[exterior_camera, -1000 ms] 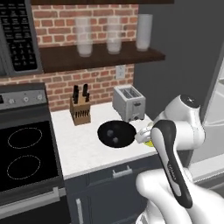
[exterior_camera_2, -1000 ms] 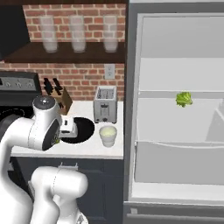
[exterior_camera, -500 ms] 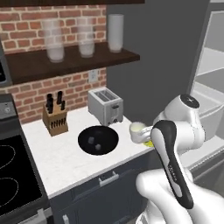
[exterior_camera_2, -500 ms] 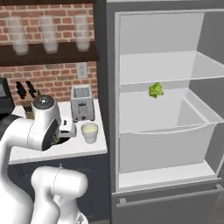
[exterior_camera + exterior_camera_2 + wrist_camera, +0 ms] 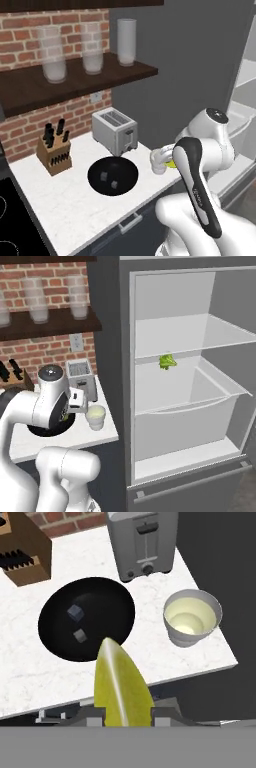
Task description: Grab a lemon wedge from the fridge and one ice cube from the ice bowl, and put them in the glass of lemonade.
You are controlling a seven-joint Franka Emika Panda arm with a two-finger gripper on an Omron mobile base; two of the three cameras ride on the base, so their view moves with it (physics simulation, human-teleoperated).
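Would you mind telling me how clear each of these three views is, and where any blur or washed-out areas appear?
Left base view: flat, even render; the tall glasses on the shelf look hazy. Right base view: bright white fridge interior, shelf edges faint. Hand view: lemon wedge looms large and soft-edged near the lens; ice bowl is sharp.

even flat rendered light, soft shadows, no glare, slightly pixelated

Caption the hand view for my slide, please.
Pincer shut on lemon wedge above counter, ice bowl and lemonade below.
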